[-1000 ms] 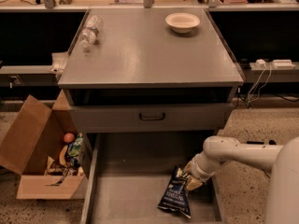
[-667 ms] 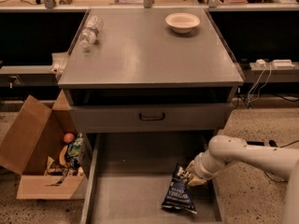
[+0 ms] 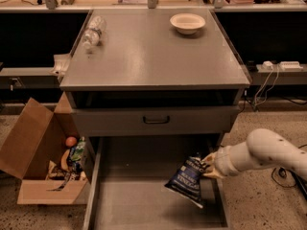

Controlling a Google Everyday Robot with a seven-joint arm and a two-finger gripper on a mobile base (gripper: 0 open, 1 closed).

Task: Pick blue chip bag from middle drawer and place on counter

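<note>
The blue chip bag (image 3: 186, 180) is dark navy with white lettering and hangs tilted above the right side of the open drawer (image 3: 129, 200), lifted off its gray floor. My gripper (image 3: 207, 166) reaches in from the right on a white arm and is shut on the bag's upper right corner. The counter (image 3: 153, 51) is the flat gray cabinet top behind and above the drawer.
A white bowl (image 3: 187, 22) sits at the counter's back right and a clear plastic bottle (image 3: 92, 33) lies at its left. A drawer front with a black handle (image 3: 156, 120) is above the open drawer. An open cardboard box (image 3: 38, 157) with clutter stands on the floor at left.
The gripper has lifted the chip bag off the drawer floor; the bag now hangs higher and more tilted, and the arm has risen.
</note>
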